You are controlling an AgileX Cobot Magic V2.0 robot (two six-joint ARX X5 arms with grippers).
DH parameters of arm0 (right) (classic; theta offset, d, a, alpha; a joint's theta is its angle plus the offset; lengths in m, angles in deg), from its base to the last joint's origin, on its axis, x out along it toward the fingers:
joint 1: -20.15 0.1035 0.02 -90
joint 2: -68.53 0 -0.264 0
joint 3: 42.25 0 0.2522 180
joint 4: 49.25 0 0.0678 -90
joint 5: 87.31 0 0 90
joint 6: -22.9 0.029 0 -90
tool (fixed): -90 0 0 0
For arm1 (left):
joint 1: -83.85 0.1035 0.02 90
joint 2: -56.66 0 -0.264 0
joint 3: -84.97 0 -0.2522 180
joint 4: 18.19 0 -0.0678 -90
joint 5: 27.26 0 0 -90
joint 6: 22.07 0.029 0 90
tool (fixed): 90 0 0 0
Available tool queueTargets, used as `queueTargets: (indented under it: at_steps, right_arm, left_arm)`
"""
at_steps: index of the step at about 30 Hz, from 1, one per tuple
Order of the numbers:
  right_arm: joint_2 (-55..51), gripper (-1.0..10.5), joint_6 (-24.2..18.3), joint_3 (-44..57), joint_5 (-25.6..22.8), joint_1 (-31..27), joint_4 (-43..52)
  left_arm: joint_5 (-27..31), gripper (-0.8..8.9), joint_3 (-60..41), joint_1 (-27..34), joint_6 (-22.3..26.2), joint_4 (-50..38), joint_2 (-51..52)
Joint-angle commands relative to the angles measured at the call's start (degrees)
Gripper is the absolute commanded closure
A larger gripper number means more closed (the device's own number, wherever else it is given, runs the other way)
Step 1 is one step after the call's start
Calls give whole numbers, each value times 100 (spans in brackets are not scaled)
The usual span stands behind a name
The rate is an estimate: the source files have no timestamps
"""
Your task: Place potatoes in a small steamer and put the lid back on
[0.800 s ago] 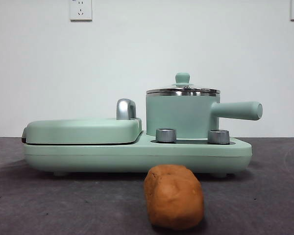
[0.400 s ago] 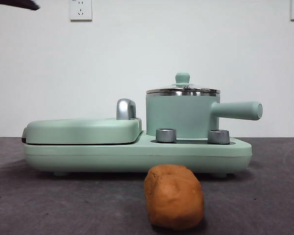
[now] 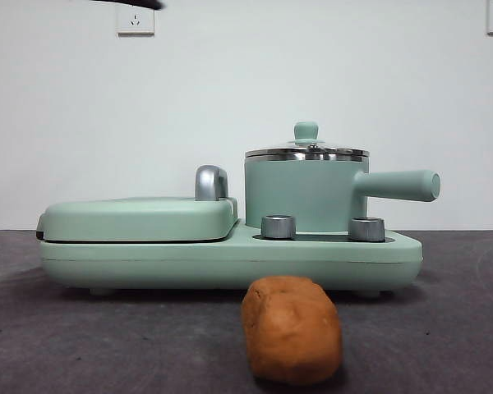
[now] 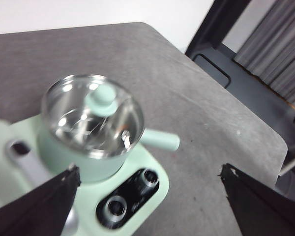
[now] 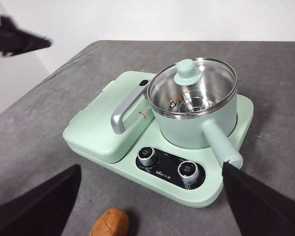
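We see the orange-brown, lumpy potato [image 3: 292, 330] lying on the grey counter [image 3: 444, 328], just in front of the appliance and apart from it. The small mint-green steamer [image 3: 306, 194] stands upright, its stick handle pointing sideways. The glass lid [image 3: 306, 150] sits closed on its steel rim, knob up.

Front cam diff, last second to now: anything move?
Only an arm: a black tip came in at the top left corner and has slid right along the top edge. Nothing was gripped or released. The potato, lid and small steamer stayed put, lid on.
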Motion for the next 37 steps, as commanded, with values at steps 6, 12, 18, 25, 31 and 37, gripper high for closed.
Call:
queueTargets:
  at_steps: [6, 12, 18, 25, 31, 37]
  right_arm:
    - [20, 487, 63, -90, 4, 4, 39]
    - [20, 487, 61, -90, 4, 4, 42]
    - [20, 487, 61, -90, 4, 4, 42]
    - [20, 487, 61, -90, 4, 4, 44]
    - [20, 487, 61, -90, 4, 4, 48]
    - [20, 487, 61, -90, 2, 4, 48]
  left_arm:
    - [435, 344, 1775, -503, 391, 111, -1910]
    - [1071, 345, 2618, -813, 798, 87, -3047]
    - [1808, 346, 3154, -1029, 1384, 22, -3856]
    - [1838, 350, 3250, -1071, 1421, -420, -4317]
    - [1853, 359, 3250, -1084, 1384, -671, -4518]
    - [1895, 421, 3250, -1095, 1381, -680, -4546]
